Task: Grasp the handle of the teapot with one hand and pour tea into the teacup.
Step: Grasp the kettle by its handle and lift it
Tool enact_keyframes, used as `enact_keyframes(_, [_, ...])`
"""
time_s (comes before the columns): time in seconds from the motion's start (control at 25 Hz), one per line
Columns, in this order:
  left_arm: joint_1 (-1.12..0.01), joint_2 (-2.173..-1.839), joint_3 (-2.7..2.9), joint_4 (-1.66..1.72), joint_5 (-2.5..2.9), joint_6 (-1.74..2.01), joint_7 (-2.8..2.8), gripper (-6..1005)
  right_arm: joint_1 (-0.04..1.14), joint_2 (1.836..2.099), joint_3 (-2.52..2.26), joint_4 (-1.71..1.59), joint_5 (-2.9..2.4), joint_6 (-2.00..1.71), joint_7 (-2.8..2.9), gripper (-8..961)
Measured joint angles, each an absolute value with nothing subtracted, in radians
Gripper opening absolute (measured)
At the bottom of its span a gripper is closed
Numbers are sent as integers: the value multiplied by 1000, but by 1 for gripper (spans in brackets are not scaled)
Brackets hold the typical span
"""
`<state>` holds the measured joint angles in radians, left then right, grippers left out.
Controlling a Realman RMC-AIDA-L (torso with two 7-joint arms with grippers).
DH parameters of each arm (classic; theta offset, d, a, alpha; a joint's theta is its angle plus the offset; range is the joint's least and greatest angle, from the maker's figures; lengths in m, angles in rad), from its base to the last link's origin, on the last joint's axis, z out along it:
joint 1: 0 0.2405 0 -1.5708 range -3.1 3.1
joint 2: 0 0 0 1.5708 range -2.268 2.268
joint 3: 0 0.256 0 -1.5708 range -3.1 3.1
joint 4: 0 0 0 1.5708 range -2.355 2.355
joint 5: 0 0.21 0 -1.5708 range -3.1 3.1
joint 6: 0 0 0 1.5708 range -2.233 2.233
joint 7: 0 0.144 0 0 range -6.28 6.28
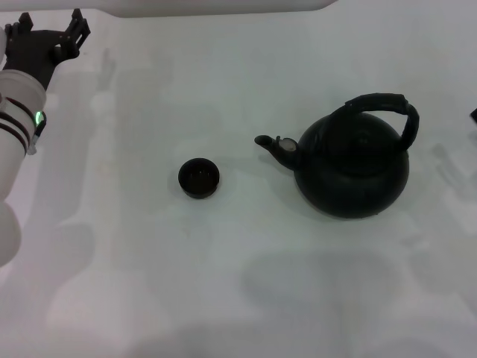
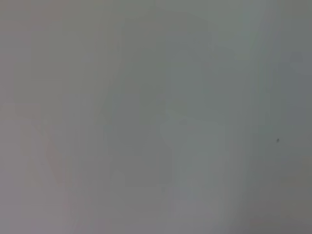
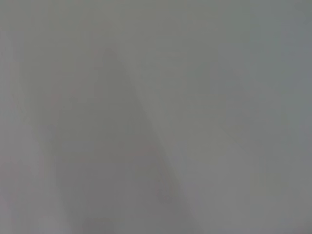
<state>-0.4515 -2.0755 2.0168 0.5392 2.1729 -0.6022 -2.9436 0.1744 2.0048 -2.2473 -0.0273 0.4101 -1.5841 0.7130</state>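
Nearest to the camera is just bare white surface (image 1: 223, 298), nothing on it. So nothing's been poured or even picked up yet, as far as I can judge.

Next back is the teacup (image 1: 199, 178), sitting upright on its own a bit left of center. It's small, low and open-topped, and nothing is holding it. My guess is it's parked there so the pot can simply be tipped toward it.

Right of the cup, with a clear gap between them, sits the teapot (image 1: 352, 165), easily the biggest thing out there. It's standing flat on its base, and its spout (image 1: 274, 145) points left, straight toward the cup. That's a handy layout: lift, shift over a little, tilt, and the stream should land in the cup without turning the pot around. The handle (image 1: 386, 110) arches over the top and stands up free, nothing touching it, so a grab from above looks wide open.

Farthest back, up in the left corner, is the left gripper (image 1: 51, 36), well away from both cup and pot. Its jaws look spread apart and they're gripping nothing. It reads as parked to me.

The right gripper isn't really showing in the head view, apart from maybe a dark sliver at the right edge, so I can't tell what its jaws are doing. Both wrist views show only blank pale surface. Since the pot sits on the right side, I'd bet the right arm is the natural one to go for the handle.
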Motion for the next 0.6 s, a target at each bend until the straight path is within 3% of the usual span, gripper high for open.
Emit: enact_keyframes(0.6, [-447, -2077, 2022, 539, 2175, -606, -2945, 859, 226, 2014, -2257, -43, 273, -1490, 725, 837])
